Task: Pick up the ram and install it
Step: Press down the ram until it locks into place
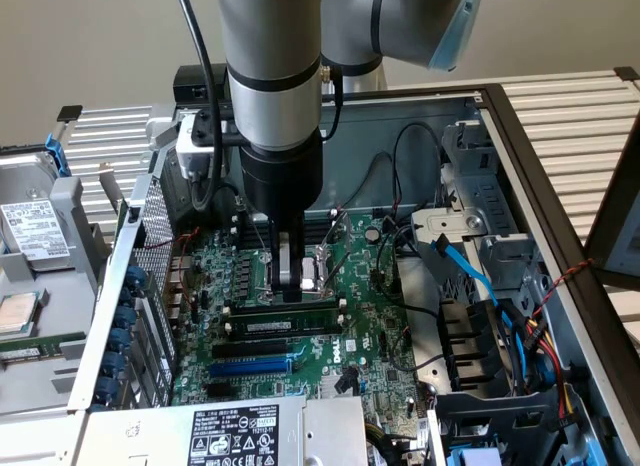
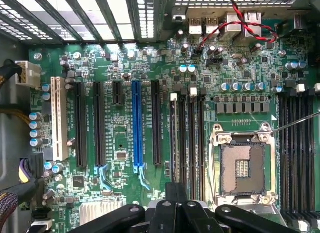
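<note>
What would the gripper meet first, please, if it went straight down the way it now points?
Most likely the ram, standing on edge in a memory slot just under the shut gripper. Whether they already touch I cannot tell. Beneath lies the motherboard.

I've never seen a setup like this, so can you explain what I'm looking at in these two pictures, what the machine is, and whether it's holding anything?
The grey machine is a robot arm reaching down into an open computer case. One picture is taken from a camera off the arm, looking into the case. The other comes from a camera on the arm's wrist, looking straight at the green motherboard.

On that board you can see long black slots, one blue slot and the square metal processor socket.

The arm ends in a pincer, which is shut. Its tips sit right at the top edge of the ram, a thin dark memory stick with a pale label, standing on edge in one of the slots. Whether the pincer grips the stick or only touches it, I cannot tell.
</note>
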Controlling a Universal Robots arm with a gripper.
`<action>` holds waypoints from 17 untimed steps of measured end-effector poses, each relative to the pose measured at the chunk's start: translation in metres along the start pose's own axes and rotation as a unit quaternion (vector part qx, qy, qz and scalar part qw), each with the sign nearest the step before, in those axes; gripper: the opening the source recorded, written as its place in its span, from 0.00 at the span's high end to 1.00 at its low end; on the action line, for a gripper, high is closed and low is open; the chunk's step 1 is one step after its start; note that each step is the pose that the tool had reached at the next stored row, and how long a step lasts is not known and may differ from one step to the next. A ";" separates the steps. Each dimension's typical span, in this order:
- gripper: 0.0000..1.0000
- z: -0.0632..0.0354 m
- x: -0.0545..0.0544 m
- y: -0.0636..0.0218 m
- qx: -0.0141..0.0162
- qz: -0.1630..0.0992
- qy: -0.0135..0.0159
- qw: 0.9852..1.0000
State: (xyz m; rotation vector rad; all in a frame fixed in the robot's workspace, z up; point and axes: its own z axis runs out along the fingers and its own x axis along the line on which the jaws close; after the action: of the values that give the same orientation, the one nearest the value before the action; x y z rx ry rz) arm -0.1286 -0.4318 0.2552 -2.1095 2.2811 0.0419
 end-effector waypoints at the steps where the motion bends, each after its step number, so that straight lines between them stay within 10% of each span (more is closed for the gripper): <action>1: 0.89 0.0000 0.000 0.0000 0.000 0.000 0.000 1.000; 11: 0.89 0.0012 0.000 0.0007 0.001 0.029 -0.001 1.000; 17: 0.89 0.0028 0.000 0.0006 0.004 0.082 -0.001 0.997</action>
State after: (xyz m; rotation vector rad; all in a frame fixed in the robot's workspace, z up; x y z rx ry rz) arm -0.1292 -0.4319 0.2523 -1.9132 2.4433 0.0397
